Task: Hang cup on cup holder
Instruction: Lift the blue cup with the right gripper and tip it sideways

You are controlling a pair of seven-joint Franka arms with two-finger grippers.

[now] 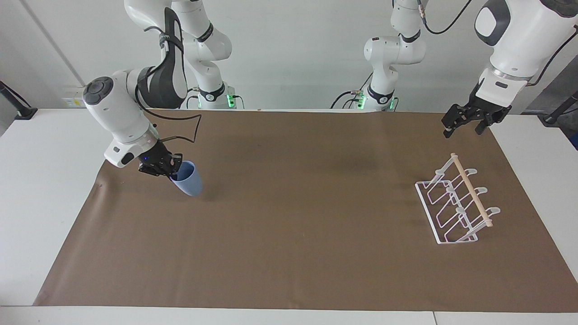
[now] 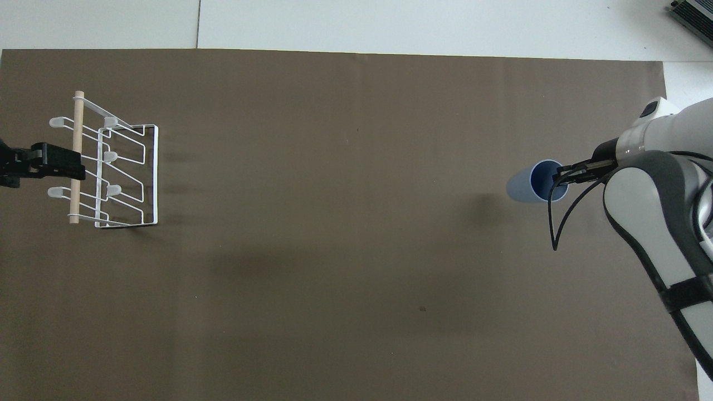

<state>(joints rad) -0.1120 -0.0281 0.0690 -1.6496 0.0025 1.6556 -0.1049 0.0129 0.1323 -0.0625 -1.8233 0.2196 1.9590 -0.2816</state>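
The light-blue cup (image 1: 188, 180) hangs tilted just above the brown mat at the right arm's end of the table, its mouth turned up toward the arm. My right gripper (image 1: 173, 169) is shut on the cup's rim, one finger inside. In the overhead view the cup (image 2: 522, 185) shows its open mouth with the right gripper (image 2: 561, 177) at its rim. The white wire cup holder (image 1: 472, 192) with a wooden rod stands at the left arm's end; it also shows in the overhead view (image 2: 76, 139). My left gripper (image 1: 463, 130) waits open, up in the air over the mat by the holder (image 2: 72, 167).
A brown mat (image 1: 293, 234) covers most of the white table (image 1: 40, 203). The two arm bases stand at the table's edge nearest the robots. Nothing else lies on the mat between cup and holder.
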